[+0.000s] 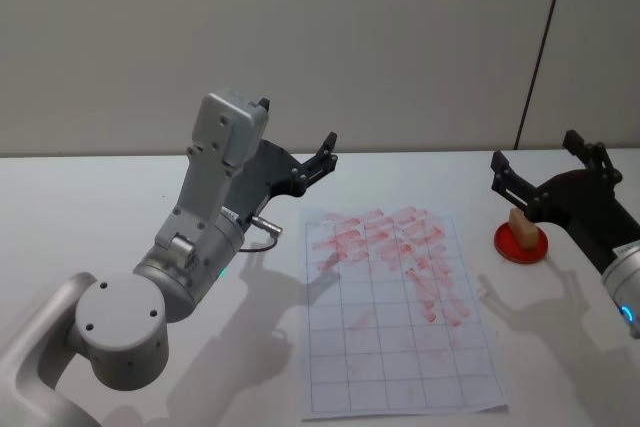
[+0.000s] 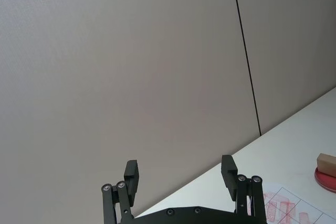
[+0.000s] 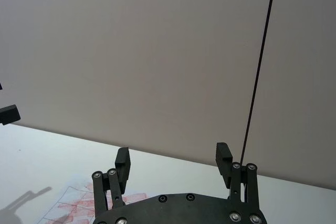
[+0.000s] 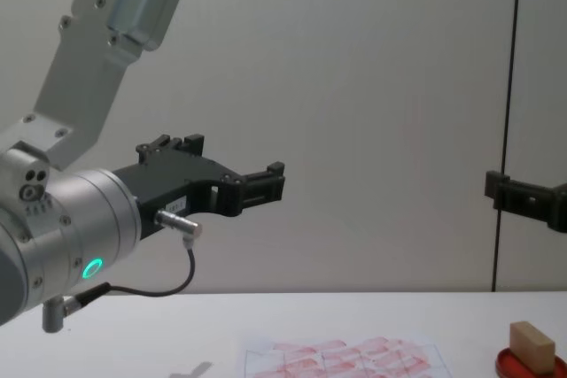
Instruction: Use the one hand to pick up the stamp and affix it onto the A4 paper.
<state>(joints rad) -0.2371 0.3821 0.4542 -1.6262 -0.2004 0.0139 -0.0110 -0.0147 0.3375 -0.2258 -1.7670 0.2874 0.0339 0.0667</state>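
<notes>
Stamp [image 1: 519,224] untouched, both grippers hung in the air above the white table [image 1: 90,197]. Nearest the robot, the left arm's round grey joint [image 1: 120,332] filled the lower left corner of the head view. Beside it lay the A4 paper [image 1: 400,357], flat on the table in front of the robot. Its near rows of ruled cells were blank. Its farther rows carried smudgy red prints [image 1: 400,237] that trailed down the right side of the sheet.

Just past the paper's far right corner, and apart from the sheet, sat the round red ink pad [image 1: 504,245]. The stamp rested on it, a small tan block tilted a little. Nothing gripped it.

The right gripper [image 1: 535,152] hovered above and slightly beyond the ink pad, its black fingers spread wide and empty. In the chest view it sat high over the stamp, well clear of it.

The left gripper [image 1: 297,125] was raised over the table beyond the paper's far left corner. Its fingers were likewise parted and held nothing. A green light glowed on that arm's wrist [image 4: 91,267], with a thin cable [image 4: 159,289] looping under it.

Farthest back stood a plain pale wall [image 1: 300,37] with one dark vertical seam [image 1: 545,47].
</notes>
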